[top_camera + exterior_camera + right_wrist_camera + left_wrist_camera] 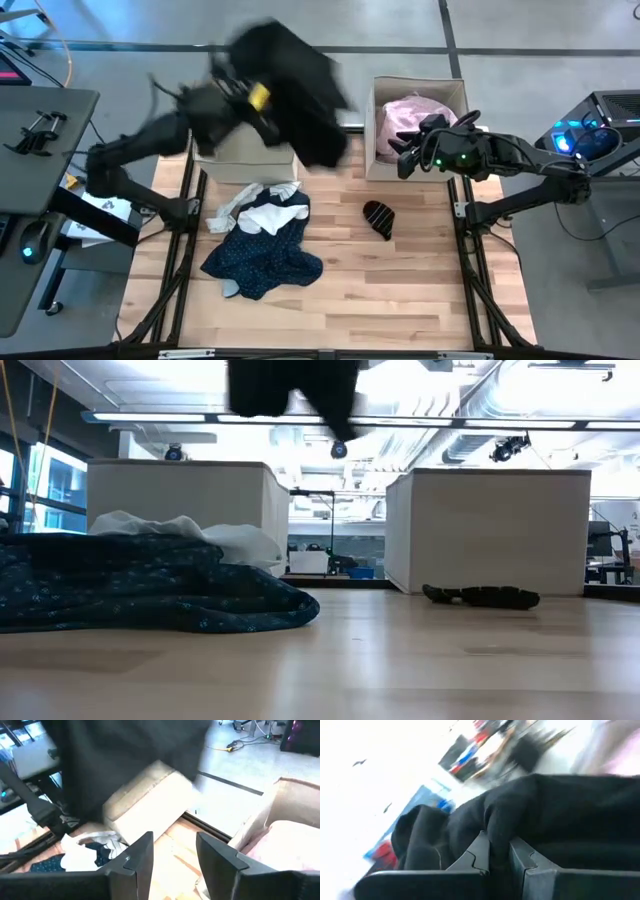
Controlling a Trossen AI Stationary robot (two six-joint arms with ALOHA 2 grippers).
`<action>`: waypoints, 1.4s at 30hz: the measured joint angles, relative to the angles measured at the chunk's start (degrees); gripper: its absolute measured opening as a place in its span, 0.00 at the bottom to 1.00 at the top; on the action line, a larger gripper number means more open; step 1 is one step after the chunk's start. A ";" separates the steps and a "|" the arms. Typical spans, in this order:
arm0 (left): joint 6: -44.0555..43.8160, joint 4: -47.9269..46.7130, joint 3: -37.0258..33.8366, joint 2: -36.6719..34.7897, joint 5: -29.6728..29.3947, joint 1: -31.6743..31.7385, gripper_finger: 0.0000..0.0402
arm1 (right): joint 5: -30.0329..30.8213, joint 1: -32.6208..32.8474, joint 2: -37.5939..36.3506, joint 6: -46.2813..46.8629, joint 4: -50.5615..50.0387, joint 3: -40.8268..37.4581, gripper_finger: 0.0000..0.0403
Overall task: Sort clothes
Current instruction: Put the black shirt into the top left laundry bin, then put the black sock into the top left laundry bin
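Our left gripper (497, 857) clenches the black garment (295, 85), blurred, hanging over the left box (250, 160) at 11 o'clock. Right gripper (172, 852) sits released above the right box (375, 100).

black garment (292, 388) cut off, left box (243, 158) part hidden
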 joint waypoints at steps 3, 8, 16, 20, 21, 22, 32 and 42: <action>2.00 -1.69 -0.15 -1.68 0.11 7.75 0.03 | -0.01 -0.01 0.00 1.52 0.00 0.00 0.34; -9.80 -15.21 -0.37 -0.40 11.91 20.30 0.03 | -0.02 0.00 0.02 3.80 -0.04 0.00 0.34; -32.24 -43.70 -0.39 9.32 33.43 27.22 0.03 | -0.17 0.00 0.02 5.73 -0.13 0.00 0.34; -33.57 -49.62 -0.35 15.85 40.32 27.26 0.03 | -0.17 0.00 0.02 5.74 -0.13 0.00 0.34; -33.38 -49.20 -0.35 17.74 40.42 27.27 0.04 | -0.17 0.00 0.04 5.74 -0.13 0.00 0.34; -33.38 -48.26 -0.35 19.54 40.06 27.46 0.04 | -0.17 0.00 0.11 5.77 -0.13 0.00 0.34; -40.89 -45.27 -0.35 22.57 30.39 32.86 0.28 | -3.84 1.50 0.88 7.15 -0.15 0.02 0.34; -53.59 -45.10 -0.28 7.07 46.34 29.53 0.45 | -16.47 17.08 11.30 1.58 -6.90 0.02 0.34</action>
